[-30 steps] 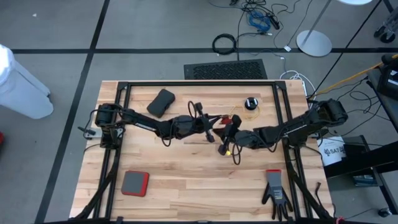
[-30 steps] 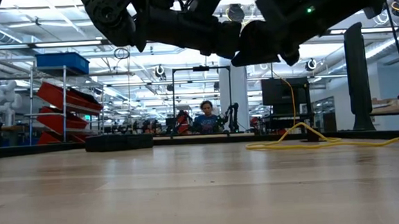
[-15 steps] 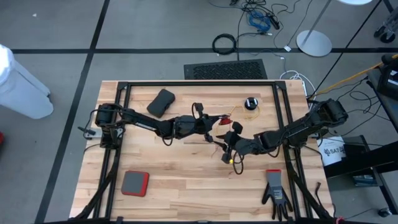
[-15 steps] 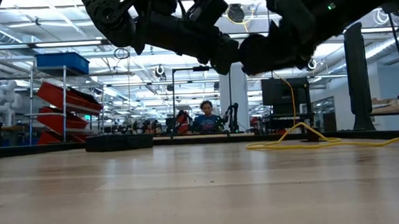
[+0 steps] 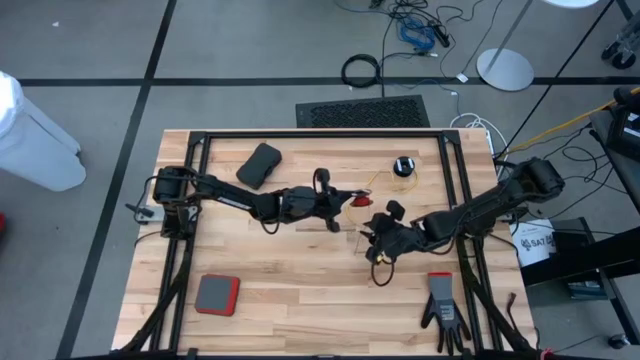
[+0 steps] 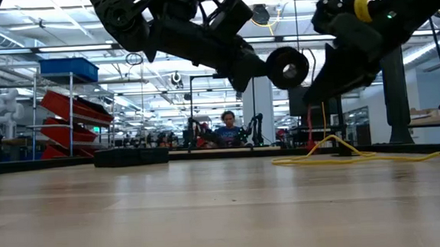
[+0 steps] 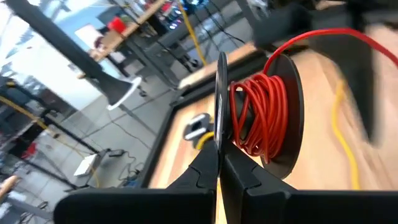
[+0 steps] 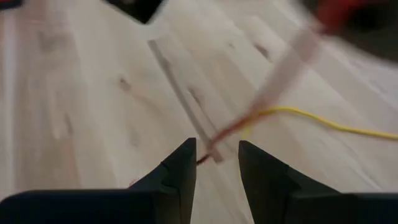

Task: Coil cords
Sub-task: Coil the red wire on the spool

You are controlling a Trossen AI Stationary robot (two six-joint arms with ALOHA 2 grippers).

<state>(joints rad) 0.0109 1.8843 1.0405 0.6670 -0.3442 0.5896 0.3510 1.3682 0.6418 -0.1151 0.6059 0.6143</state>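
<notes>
Two grippers work above mid-table. The left gripper is clenched on the flange of a black reel wound with red cord, held clear of the table. Just beside it, the right gripper stands released; a red strand, blurred, appears to run between its fingers ungripped. Beyond it lies the yellow cord, leading to a second reel near the table's far edge.

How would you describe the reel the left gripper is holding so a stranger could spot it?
Look mid-table on the wooden table, where the left gripper is shut on a black reel by its rim. It is wound with red cord; the other reel, near the far edge, lies flat by yellow cord.
</notes>
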